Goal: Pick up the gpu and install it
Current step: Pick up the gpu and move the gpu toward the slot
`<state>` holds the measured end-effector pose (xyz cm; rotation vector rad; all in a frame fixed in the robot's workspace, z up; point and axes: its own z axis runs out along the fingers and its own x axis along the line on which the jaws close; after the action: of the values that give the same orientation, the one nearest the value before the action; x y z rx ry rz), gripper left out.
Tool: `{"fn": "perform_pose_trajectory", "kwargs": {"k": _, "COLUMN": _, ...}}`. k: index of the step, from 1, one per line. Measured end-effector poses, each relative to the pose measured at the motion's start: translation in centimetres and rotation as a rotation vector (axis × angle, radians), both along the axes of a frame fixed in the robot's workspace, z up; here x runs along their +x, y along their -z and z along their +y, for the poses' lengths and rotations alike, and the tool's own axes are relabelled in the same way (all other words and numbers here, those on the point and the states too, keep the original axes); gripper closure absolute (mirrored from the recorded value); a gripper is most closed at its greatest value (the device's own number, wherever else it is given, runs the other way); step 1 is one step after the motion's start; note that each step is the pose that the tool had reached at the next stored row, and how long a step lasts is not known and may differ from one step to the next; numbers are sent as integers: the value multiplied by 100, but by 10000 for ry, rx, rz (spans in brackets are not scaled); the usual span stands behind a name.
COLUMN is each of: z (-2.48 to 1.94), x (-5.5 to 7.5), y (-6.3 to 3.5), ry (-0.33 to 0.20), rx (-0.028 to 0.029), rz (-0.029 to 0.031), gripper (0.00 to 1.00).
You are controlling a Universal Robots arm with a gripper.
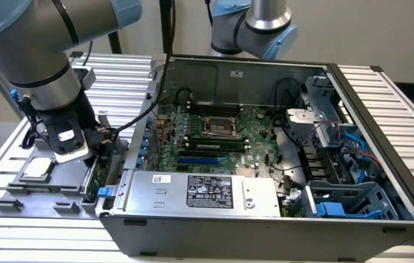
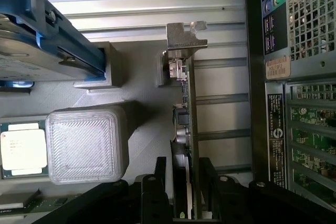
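Overall: a ribbed metal surface (image 1: 39, 241) is backed by a pale wall (image 1: 368, 33).
Case: an opened case (image 1: 265, 230) is laid on the surface.
Tray: a grey tray (image 1: 46, 189) is set just beside the case, on the exterior view's left.
Gpu: the gpu (image 2: 188, 103) is stood on edge in the tray, outside the case.
Gripper: the gripper (image 2: 184, 162) is positioned over the tray, and its jaws are clenched on the gpu, one on each face.
Nearby: a cpu (image 2: 21, 150) and a blue-railed drive (image 2: 31, 40) are seated in the tray.

**Wrist turned down, fingers clamped**

The grey jointed arm (image 1: 42, 66) reaches steeply downward. Its black gripper (image 2: 184, 171) points straight down, and its two fingers (image 2: 160, 184) press on opposite faces of the thin green circuit-board gpu (image 2: 192, 124), which stands on edge.
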<state>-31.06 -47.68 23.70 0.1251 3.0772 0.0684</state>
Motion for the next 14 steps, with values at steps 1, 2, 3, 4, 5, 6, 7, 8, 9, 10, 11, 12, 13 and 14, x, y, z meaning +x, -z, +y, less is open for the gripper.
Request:
{"fn": "perform_pose_trajectory", "kwargs": {"k": 1, "z": 1, "x": 0, "y": 0, "ry": 0, "rx": -3, "rz": 0, "gripper": 61}}
{"fn": "perform_pose_trajectory", "kwargs": {"k": 2, "z": 2, "x": 0, "y": 1, "ry": 0, "rx": -7, "rz": 0, "gripper": 63}}
{"fn": "perform_pose_trajectory", "kwargs": {"k": 3, "z": 3, "x": 0, "y": 1, "ry": 1, "rx": -13, "rz": -1, "gripper": 63}}
{"fn": "perform_pose_trajectory", "kwargs": {"k": 4, "z": 3, "x": 0, "y": 1, "ry": 0, "rx": -18, "rz": 0, "gripper": 63}}
{"fn": "perform_pose_trajectory", "kwargs": {"k": 5, "z": 3, "x": 0, "y": 1, "ry": 0, "rx": -22, "rz": 0, "gripper": 71}}
{"fn": "perform_pose_trajectory", "kwargs": {"k": 6, "z": 3, "x": -1, "y": 0, "ry": 0, "rx": -28, "rz": 4, "gripper": 71}}
{"fn": "perform_pose_trajectory", "kwargs": {"k": 7, "z": 4, "x": 0, "y": 0, "ry": 0, "rx": -30, "rz": 0, "gripper": 72}}
{"fn": "perform_pose_trajectory", "kwargs": {"k": 8, "z": 4, "x": 0, "y": 0, "ry": 0, "rx": -30, "rz": -1, "gripper": 73}}
{"fn": "perform_pose_trajectory", "kwargs": {"k": 9, "z": 4, "x": 0, "y": 1, "ry": 0, "rx": -30, "rz": -1, "gripper": 73}}
{"fn": "perform_pose_trajectory", "kwargs": {"k": 10, "z": 4, "x": 0, "y": 1, "ry": 0, "rx": -30, "rz": -1, "gripper": 73}}
{"fn": "perform_pose_trajectory", "kwargs": {"k": 11, "z": 4, "x": 0, "y": 1, "ry": 1, "rx": -30, "rz": -1, "gripper": 73}}
{"fn": "perform_pose_trajectory", "kwargs": {"k": 12, "z": 4, "x": 0, "y": 0, "ry": 0, "rx": -31, "rz": -1, "gripper": 73}}
{"fn": "perform_pose_trajectory", "kwargs": {"k": 13, "z": 4, "x": 0, "y": 1, "ry": 0, "rx": -31, "rz": 0, "gripper": 73}}
{"fn": "perform_pose_trajectory", "kwargs": {"k": 14, "z": 4, "x": 0, "y": 1, "ry": 0, "rx": -31, "rz": 0, "gripper": 73}}
